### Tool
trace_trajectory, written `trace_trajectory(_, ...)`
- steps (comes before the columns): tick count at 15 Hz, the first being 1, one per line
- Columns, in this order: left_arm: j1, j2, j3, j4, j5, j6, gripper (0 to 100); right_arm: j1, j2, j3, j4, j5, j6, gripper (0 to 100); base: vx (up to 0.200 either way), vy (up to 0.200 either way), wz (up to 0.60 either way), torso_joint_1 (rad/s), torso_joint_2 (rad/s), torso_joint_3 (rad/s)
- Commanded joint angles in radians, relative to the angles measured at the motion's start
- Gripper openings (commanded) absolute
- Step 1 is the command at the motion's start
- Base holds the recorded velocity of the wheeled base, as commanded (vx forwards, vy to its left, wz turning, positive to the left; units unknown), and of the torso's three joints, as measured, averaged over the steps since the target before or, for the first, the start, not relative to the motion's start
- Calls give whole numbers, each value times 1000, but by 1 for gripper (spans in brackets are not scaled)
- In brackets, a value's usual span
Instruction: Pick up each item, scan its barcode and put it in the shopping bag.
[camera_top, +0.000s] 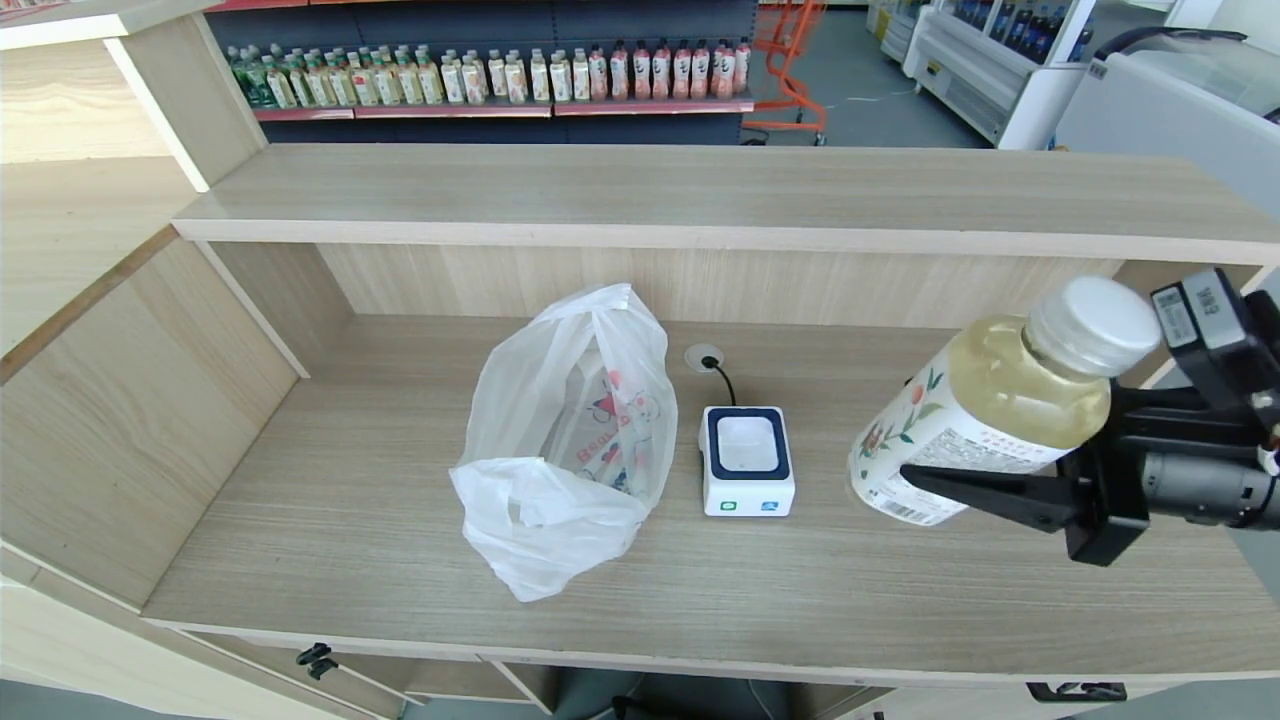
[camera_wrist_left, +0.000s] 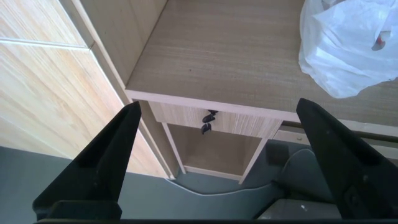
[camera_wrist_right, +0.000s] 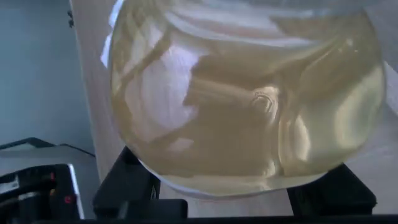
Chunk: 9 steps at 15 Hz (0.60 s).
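**Operator:** Report right arm status.

**Technician:** The black right gripper (camera_top: 960, 450) comes in from the robot's right with its forearm roughly level. Its fingers are clamped on the clear plastic bottle of pale yellow drink (camera_top: 1000, 400), which is tilted with the white cap toward the wrist.

**Operator:** And the left arm?

**Technician:** The black left gripper (camera_wrist_left: 219, 106) is angled downward, its two fingers spread wide apart.

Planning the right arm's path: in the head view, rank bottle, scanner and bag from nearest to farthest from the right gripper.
1. Clear plastic bottle of yellowish drink, white cap: held in the right gripper, at the right of the wooden counter.
2. White box-shaped barcode scanner: mid-counter, on the gripper's left.
3. White translucent plastic shopping bag: farther left, beyond the scanner.
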Motion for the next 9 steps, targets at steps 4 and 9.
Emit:
trace_trajectory(4, 0, 0, 0, 0, 1, 0, 100, -145, 184, -81, -147, -243, -285, 0, 0, 0, 0, 0, 0, 0)
trace_trajectory(9, 0, 0, 0, 0, 1, 0, 100, -141, 246, -89, -246, -272, -397, 0, 0, 0, 0, 0, 0, 0)
